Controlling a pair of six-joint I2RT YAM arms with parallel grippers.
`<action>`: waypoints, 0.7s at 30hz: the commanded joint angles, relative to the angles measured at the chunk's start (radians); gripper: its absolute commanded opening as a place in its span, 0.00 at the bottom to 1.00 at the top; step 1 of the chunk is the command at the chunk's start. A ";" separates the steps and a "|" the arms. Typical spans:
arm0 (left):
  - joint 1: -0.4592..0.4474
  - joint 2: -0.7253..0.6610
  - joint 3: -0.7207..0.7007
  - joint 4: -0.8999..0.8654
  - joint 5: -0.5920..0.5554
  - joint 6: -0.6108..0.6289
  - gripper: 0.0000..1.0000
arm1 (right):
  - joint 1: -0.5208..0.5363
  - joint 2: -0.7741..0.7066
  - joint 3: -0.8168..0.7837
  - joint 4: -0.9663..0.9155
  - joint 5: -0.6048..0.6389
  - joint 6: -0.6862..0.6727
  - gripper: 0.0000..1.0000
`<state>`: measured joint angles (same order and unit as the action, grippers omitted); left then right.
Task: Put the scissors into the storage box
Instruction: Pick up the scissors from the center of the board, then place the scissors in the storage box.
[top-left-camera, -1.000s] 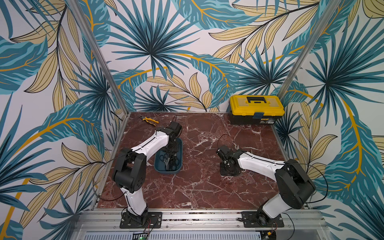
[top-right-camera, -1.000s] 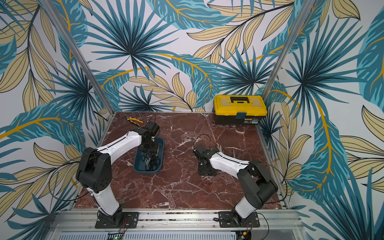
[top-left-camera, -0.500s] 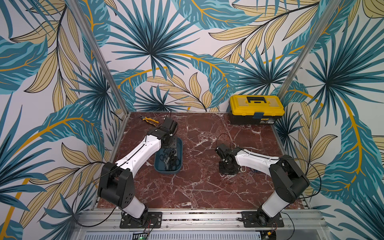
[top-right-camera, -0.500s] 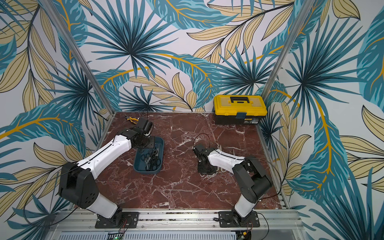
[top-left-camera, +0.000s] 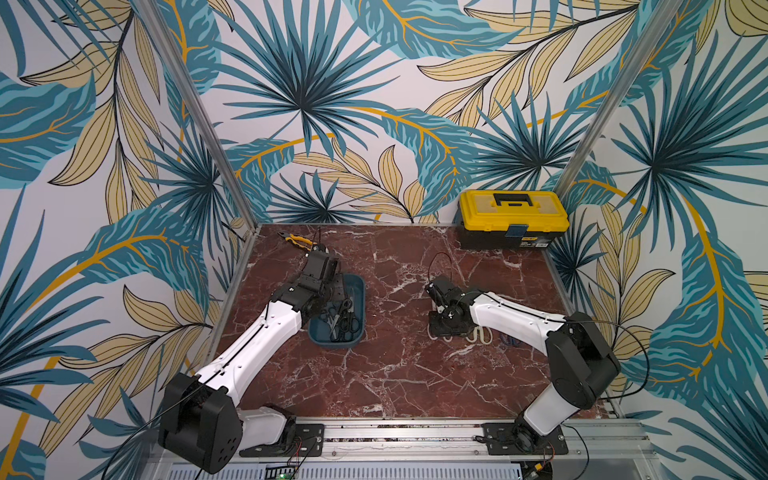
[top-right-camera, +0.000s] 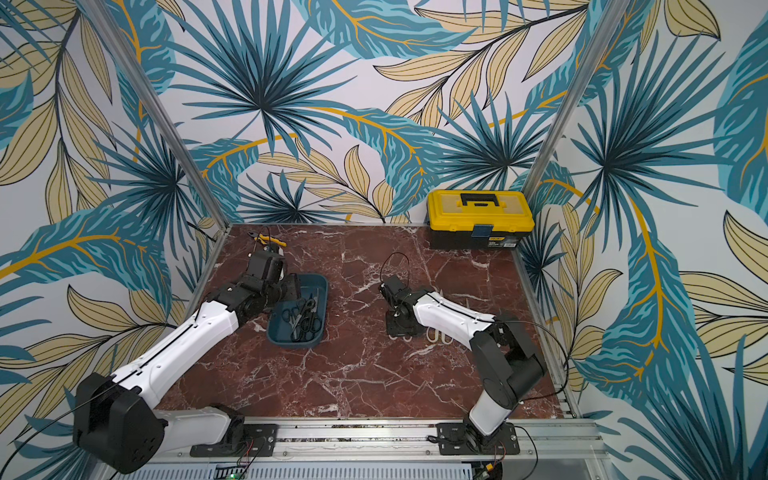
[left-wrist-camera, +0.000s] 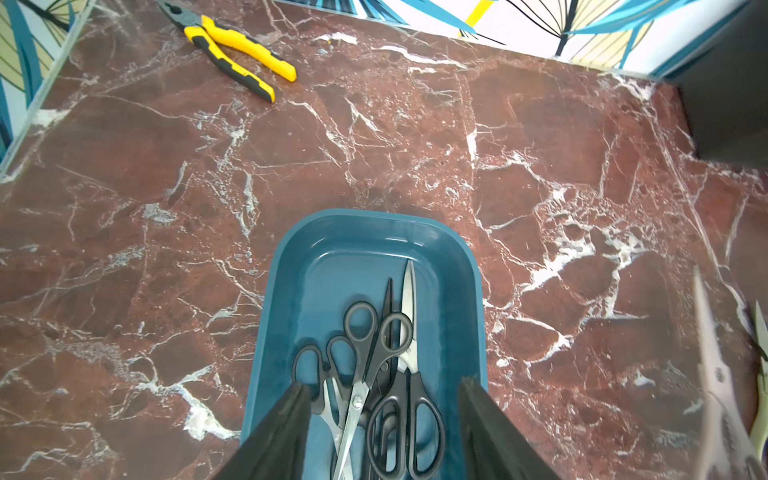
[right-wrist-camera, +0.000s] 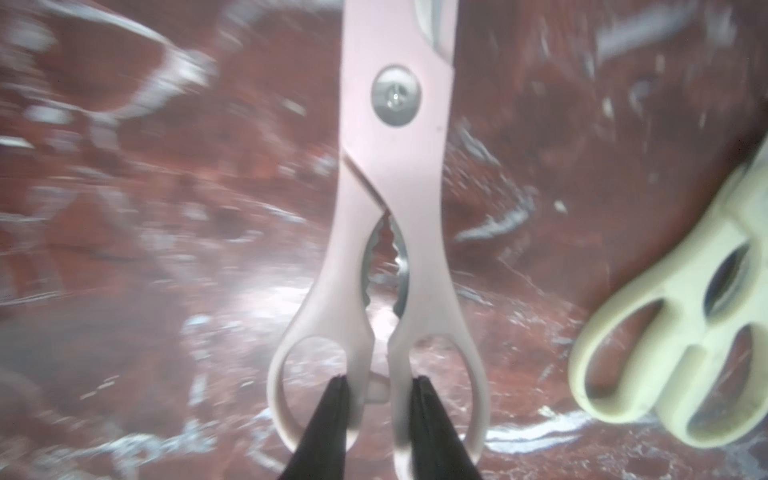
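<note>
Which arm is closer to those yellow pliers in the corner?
Left. The left gripper hangs over the blue storage box, just short of the pliers; the right gripper is across the table, pinching pink shears.

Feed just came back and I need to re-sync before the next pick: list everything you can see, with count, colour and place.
black-handled scissors: four as far as I can tell, black, piled in the storage box
storage box: one, dark teal, left part of the table
pinkish-white shears: one, in the right gripper
cream shears: one, on the table beside the pinkish-white shears
pliers: one, yellow and black, far left corner
toolbox: one, yellow lid, black body, far right corner
table: one, red-brown marble
left gripper: open, over the storage box
right gripper: shut on the pinkish-white shears' handles
</note>
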<state>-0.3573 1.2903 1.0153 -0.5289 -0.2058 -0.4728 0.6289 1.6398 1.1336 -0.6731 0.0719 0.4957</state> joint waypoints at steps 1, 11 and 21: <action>0.011 -0.036 -0.043 0.054 -0.038 -0.042 0.61 | 0.047 -0.026 0.073 -0.016 -0.077 -0.069 0.00; 0.038 -0.196 -0.215 0.144 -0.194 -0.179 0.61 | 0.205 0.309 0.535 -0.005 -0.386 -0.110 0.00; 0.041 -0.337 -0.273 0.060 -0.312 -0.193 0.60 | 0.250 0.615 0.844 -0.028 -0.338 -0.011 0.11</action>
<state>-0.3233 0.9779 0.7719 -0.4595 -0.4660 -0.6582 0.8799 2.2200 1.9289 -0.6720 -0.2913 0.4423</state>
